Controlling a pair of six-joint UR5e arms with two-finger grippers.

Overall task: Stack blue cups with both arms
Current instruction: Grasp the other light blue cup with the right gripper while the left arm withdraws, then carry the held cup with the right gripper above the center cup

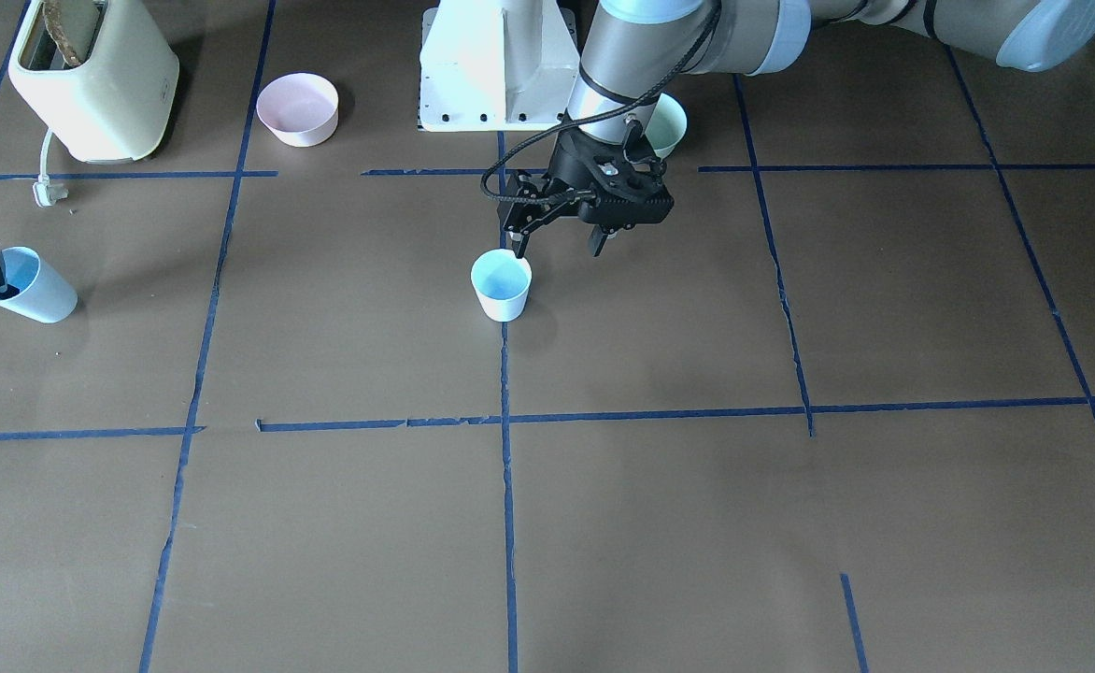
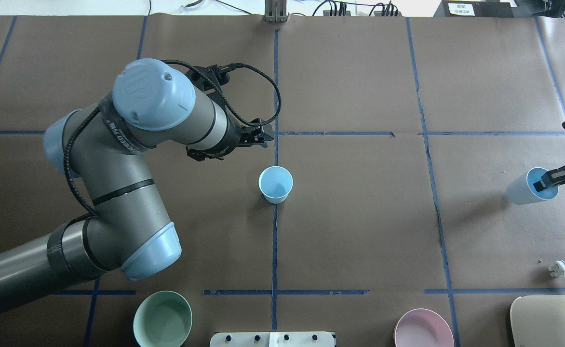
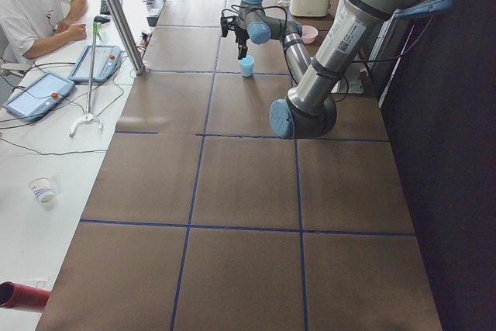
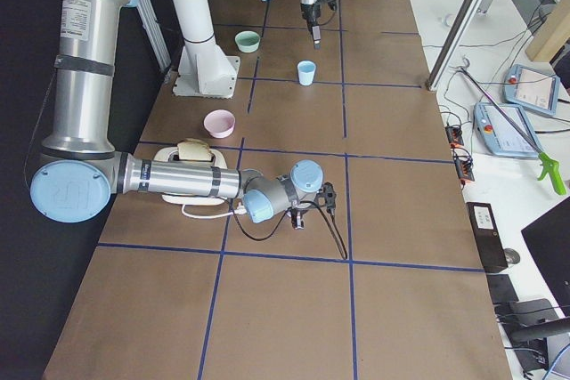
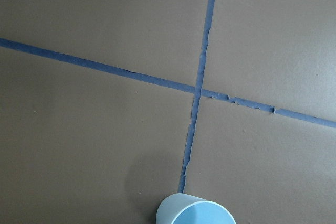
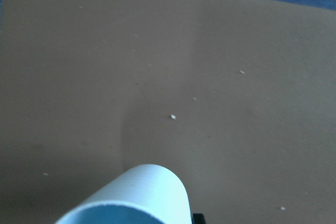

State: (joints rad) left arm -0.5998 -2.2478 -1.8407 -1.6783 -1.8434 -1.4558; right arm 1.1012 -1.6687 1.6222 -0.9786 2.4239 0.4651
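While left tool (image 1: 558,249) hovers, centre cup (image 1: 501,285) stands beside.

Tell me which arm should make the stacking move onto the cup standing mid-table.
Right. The right hand grips the tilted cup by its rim, one finger inside, so it has something to carry over. The left hand hangs open and empty near the standing cup, with nothing to stack.
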